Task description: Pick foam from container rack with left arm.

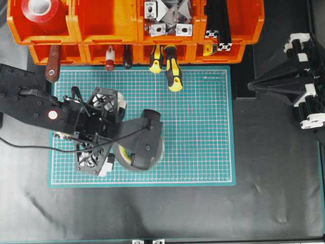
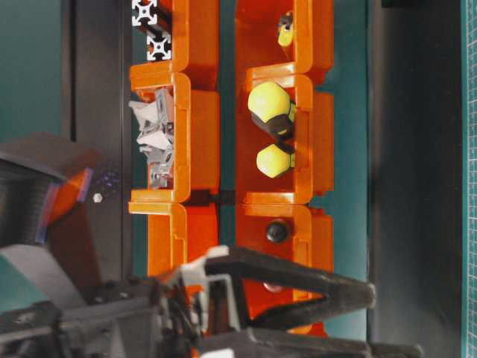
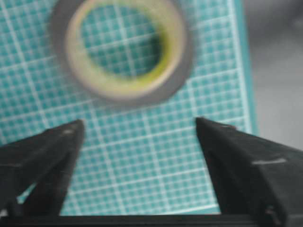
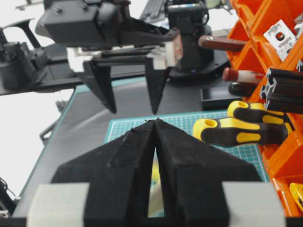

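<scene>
**Foam out of the rack and still moving over the mat, left jaws spread**

The foam, a dark ring with a cream-yellow liner, is still moving over the green cutting mat in the lower middle of the overhead view, half hidden under the left arm's wrist. In the left wrist view it sits in the upper part of the frame, blurred, with the two dark fingers standing well apart below it and touching nothing. So the left gripper is wide open and holds no foam; the roll is free over the mat just beyond the fingertips.

The container rack runs along the top of the overhead view. Its upper left bin holds a red tape roll; other bins hold metal brackets and black extrusions, with yellow-handled screwdrivers poking out of the lower row. No foam shows in any bin.

The right gripper rests at the right edge of the bench, its jaws pressed together to a point and empty.

Judged from this layout, the picking itself looks complete: the foam is out of the rack and let go over the mat. What seems left is only for the left arm to draw clear of the roll. The blur on the ring shows it has not settled yet, so that is the one thing to watch.
</scene>
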Motion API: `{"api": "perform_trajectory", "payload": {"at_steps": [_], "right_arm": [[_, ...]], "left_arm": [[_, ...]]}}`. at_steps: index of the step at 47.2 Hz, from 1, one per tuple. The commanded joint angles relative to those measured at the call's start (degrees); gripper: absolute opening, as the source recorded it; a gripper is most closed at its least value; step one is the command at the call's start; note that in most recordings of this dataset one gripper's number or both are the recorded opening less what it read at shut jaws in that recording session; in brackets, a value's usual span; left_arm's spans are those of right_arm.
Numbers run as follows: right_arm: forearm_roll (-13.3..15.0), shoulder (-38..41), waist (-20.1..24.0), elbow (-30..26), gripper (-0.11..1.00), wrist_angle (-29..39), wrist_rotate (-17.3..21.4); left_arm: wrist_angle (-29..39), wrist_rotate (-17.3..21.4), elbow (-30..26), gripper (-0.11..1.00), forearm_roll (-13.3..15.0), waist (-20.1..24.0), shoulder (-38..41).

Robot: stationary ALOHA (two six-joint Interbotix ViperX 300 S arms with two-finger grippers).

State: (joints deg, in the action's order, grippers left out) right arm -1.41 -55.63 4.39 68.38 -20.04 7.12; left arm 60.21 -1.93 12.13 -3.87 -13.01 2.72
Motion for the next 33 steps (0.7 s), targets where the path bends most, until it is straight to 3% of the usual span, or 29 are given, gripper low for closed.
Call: {"api": "perform_trajectory", "payload": {"at_steps": [1,21,33], "right_arm": [[-0.2,0.3,0.0,-0.8,-0.01,-0.8,0.1],[-0.2,0.3,0.1,-0.9,-0.01,-0.8,0.1],[-0.2,0.1,0.1,-0.9,-0.01,-0.8,0.1]], "left_arm": [[-0.3,-0.4,0.6,0.9,-0.2,0.3,-3.2],[-1.3,-0.9,2.0,0.89,-0.2,0.0,-6.9],[-9.6,-1.4,5.9,0.89,-0.2,-1.9,-11.2]]}}
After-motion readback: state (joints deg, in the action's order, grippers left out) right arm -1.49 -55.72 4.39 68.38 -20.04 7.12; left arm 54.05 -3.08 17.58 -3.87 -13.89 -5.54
